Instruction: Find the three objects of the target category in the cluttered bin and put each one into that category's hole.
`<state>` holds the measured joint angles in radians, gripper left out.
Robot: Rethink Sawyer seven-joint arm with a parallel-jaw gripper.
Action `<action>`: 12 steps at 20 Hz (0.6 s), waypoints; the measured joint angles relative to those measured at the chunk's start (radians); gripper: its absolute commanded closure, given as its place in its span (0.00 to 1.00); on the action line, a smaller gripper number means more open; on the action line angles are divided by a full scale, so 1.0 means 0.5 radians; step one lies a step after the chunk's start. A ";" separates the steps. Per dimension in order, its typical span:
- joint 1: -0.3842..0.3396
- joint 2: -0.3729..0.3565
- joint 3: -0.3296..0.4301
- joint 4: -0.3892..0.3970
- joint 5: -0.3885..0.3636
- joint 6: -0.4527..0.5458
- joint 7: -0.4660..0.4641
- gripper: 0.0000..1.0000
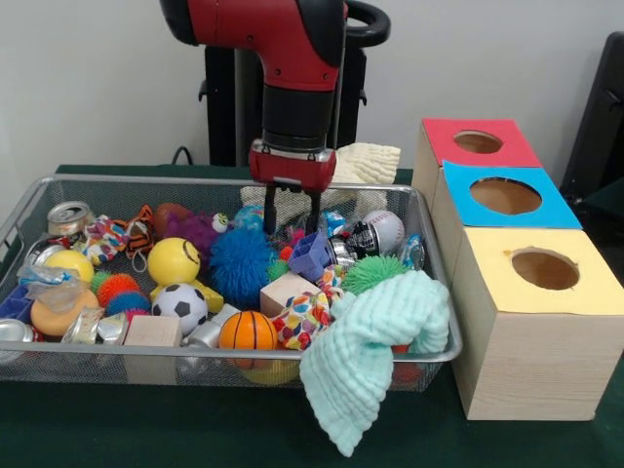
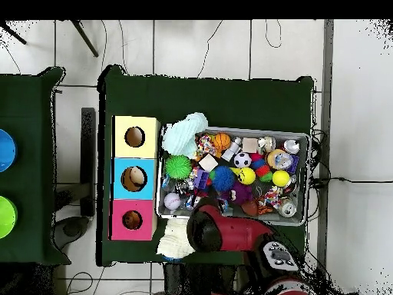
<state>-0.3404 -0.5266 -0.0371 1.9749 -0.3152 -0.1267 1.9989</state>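
Note:
My gripper point(image 1: 292, 216) hangs open over the back middle of the wire bin point(image 1: 234, 357), with nothing between its fingers. Just below its tips lie a purple block point(image 1: 310, 255) and a blue spiky ball point(image 1: 240, 261). The bin also holds a basketball point(image 1: 247, 331), a soccer ball point(image 1: 179, 305), a yellow ball point(image 1: 174, 260), a green spiky ball point(image 1: 372, 273), a white baseball point(image 1: 383, 229), wooden blocks point(image 1: 151, 331) and cans point(image 1: 68, 219). Beside it stand the red point(image 1: 478, 142), blue point(image 1: 504, 196) and yellow point(image 1: 544, 268) holes. In the overhead view the arm point(image 2: 222, 230) hides the gripper.
A mint cloth point(image 1: 375, 346) drapes over the bin's front right corner, close to the yellow box point(image 1: 546, 361). A cream cloth point(image 1: 366, 161) lies behind the bin. From above, the three boxes point(image 2: 133, 178) line the bin's point(image 2: 307, 177) left side.

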 measured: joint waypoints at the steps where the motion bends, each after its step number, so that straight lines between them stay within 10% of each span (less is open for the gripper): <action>1: -0.033 -0.038 0.009 0.032 -0.011 0.019 0.000 0.00; 12: -0.379 -0.443 0.107 0.229 -0.121 0.396 0.000 0.00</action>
<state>-0.5297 -0.7480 0.0166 2.0893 -0.3756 0.0711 1.9989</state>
